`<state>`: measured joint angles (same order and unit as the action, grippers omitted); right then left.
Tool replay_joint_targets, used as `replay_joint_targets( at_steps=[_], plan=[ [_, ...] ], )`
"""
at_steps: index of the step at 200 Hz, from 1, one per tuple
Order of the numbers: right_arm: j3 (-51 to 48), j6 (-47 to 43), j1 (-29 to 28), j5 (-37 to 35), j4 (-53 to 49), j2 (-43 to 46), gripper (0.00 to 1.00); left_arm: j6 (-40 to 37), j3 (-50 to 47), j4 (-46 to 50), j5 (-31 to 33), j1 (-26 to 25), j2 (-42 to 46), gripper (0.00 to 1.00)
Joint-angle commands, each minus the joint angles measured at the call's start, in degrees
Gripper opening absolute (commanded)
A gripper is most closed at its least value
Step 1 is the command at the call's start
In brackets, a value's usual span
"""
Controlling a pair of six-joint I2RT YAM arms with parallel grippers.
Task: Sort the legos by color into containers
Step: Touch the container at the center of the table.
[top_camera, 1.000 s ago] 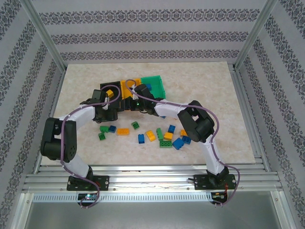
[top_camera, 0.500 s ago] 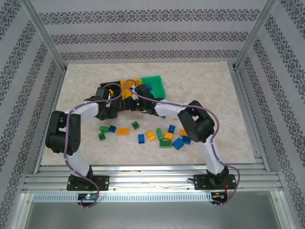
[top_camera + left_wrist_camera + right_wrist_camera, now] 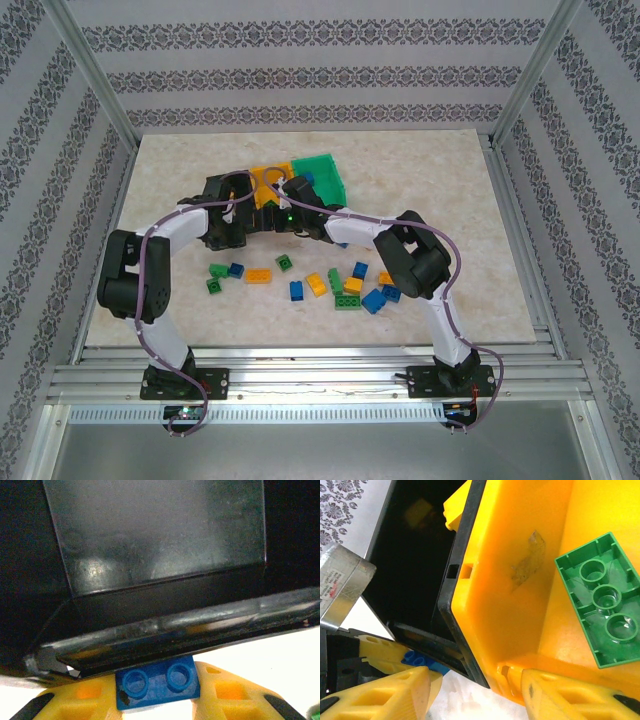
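Observation:
The containers stand in a row at the back: a black bin (image 3: 232,183), a yellow-orange bin (image 3: 270,177) and a green bin (image 3: 325,178). My left gripper (image 3: 156,700) is shut on a small blue lego (image 3: 157,680), held just in front of the black bin's near wall (image 3: 165,630). That blue lego (image 3: 422,661) also shows in the right wrist view. My right gripper (image 3: 477,692) is open at the near corner of the yellow-orange bin (image 3: 515,610), its right finger against that corner. A green lego (image 3: 602,597) lies inside the yellow-orange bin.
Several loose legos lie on the table in front of the bins: green (image 3: 216,270), blue (image 3: 297,291), yellow-orange (image 3: 258,276), and a cluster near the right arm (image 3: 373,301). Both forearms cross above the space between the bins and these bricks.
My left arm has pushed forward toward the black bin and its jaws have closed on the blue lego. The right arm has stayed put.

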<state>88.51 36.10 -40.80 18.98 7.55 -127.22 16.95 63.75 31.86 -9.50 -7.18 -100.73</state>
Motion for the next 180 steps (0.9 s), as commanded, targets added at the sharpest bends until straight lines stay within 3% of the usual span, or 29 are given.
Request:
replay_joint_targets(
  at_steps=[1,12,24,40,63,87,110,140,180],
  plan=[
    [0.16,-0.32,1.28,-3.43,-4.43,-1.67,0.57,-1.24,2.98,11.78,-9.25,1.32,0.20,0.25],
    [0.17,-0.48,1.27,-3.49,-4.56,-1.59,0.57,-1.31,3.02,12.01,-12.31,2.72,0.09,0.29],
    [0.17,-0.65,1.29,-3.48,-4.73,-1.55,0.57,-1.52,3.44,11.92,-15.77,4.59,-0.37,0.43],
    [0.01,-0.68,1.25,-3.47,-4.74,-1.44,0.57,-2.15,4.78,12.09,-17.38,5.84,-1.17,0.52],
    [-0.27,-0.80,1.17,-3.73,-4.90,-1.10,0.57,-3.06,6.15,12.68,-14.84,5.74,-1.34,0.52],
    [-0.53,-1.02,1.14,-3.68,-4.91,-0.66,0.57,-2.63,4.27,9.80,-11.93,5.79,1.46,0.44],
    [-0.88,-1.62,0.99,-3.44,-5.11,0.30,0.57,-2.21,2.01,7.25,-8.28,5.71,4.66,0.55],
    [-1.45,-5.12,-0.69,-4.51,-6.74,2.77,0.57,-0.31,-3.32,0.26,-2.73,6.40,9.29,0.58],
    [-4.38,-8.88,-2.54,-6.74,-7.84,7.22,0.57,1.10,-3.92,-6.07,-6.55,8.50,5.67,0.55]
  ],
)
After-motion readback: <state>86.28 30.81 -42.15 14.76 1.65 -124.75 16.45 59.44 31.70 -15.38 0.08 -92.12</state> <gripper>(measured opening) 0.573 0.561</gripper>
